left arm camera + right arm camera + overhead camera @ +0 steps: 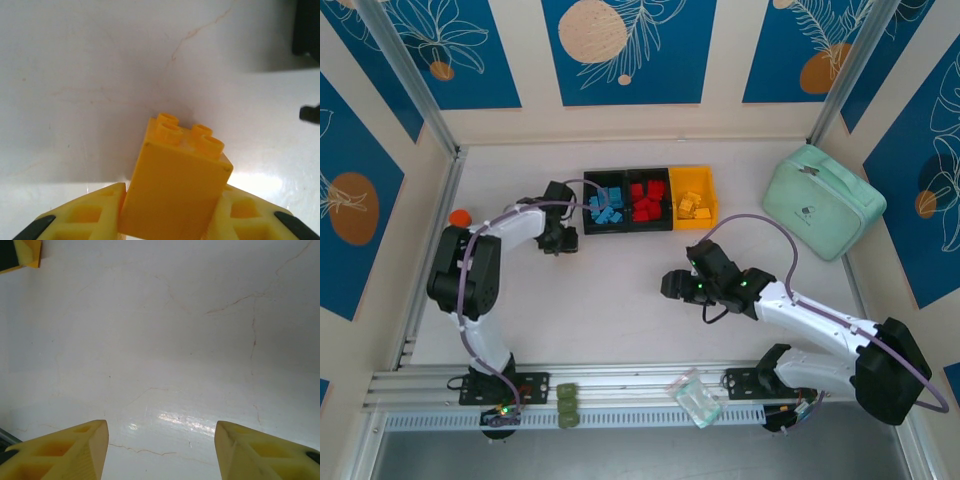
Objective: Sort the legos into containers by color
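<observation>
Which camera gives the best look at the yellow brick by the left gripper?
The left wrist view: the yellow brick stands close up, studs visible, between the fingers. In the top view the left gripper covers it, beside the containers. The right wrist camera faces tabletop.

My left gripper [172, 189] sits at bottom centre, its yellow fingers [85, 215] pressing both sides of a yellow brick [175, 170], studs pointing toward the white table [100, 75].

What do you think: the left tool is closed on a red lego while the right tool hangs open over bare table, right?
Not quite. The lego in the left tool is yellow, not red; the left wrist view shows it. The right tool does hang open over bare table.
</observation>
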Available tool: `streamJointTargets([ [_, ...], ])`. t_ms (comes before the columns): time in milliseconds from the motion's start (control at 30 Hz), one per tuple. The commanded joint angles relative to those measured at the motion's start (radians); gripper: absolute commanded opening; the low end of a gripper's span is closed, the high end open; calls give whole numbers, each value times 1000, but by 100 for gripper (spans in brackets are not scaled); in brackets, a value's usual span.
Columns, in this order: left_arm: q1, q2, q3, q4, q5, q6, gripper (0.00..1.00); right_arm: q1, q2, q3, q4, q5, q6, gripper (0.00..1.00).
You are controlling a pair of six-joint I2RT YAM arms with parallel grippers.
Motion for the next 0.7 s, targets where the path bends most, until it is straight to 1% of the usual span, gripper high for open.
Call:
streamJointTargets([
  [0, -9, -75, -22, -37, 32, -13, 26, -8, -33, 2, -26, 0, 3, 58],
  [200, -43, -172, -40, -59, 84, -35, 26, -27, -89, 2, -72, 17, 4, 58],
  [300, -88, -205, -34, -54, 117, -59, 26, -42, -128, -2, -99, 30, 9, 58],
  [367, -134, -213, -20, -43, 131, -81, 26, -55, -160, -10, -115, 37, 11, 58],
  [500, -235, -182, 44, -17, 143, -126, 26, -96, -220, -17, -176, 55, 15, 58],
  [667, -345, -68, 202, -1, 155, -157, 26, -165, -321, -40, -259, 75, 39, 58],
])
